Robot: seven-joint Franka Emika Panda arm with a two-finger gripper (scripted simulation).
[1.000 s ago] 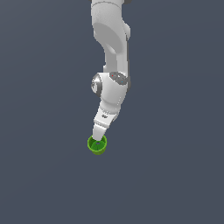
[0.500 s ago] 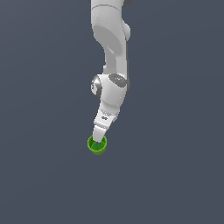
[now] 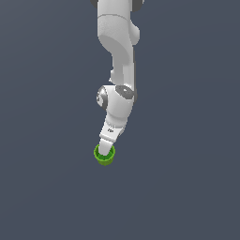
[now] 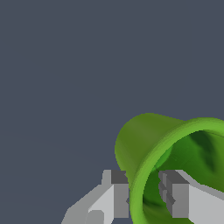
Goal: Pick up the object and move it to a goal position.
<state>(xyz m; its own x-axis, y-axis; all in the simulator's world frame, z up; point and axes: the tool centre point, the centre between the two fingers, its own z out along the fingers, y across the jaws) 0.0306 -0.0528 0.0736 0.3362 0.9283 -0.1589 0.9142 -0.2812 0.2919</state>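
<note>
The object is a small bright green cup (image 3: 105, 157) with a thick rim, sitting below the white arm in the exterior view. In the wrist view the cup (image 4: 144, 140) fills the corner, its dark green inside showing. My gripper (image 4: 146, 199) straddles the cup's rim: one finger (image 4: 120, 194) lies outside the wall and the other finger (image 4: 177, 197) is inside the cup. The inner finger stands clear of the wall, so the gripper is still open around the rim. In the exterior view the gripper (image 3: 106, 149) reaches into the cup's mouth and hides part of it.
A plain dark grey surface (image 3: 187, 187) lies all around the cup. The white arm (image 3: 119, 70) stretches up from the cup to the top of the exterior view.
The arm and cup have shifted very slightly; the cup stays at nearly the same spot.
</note>
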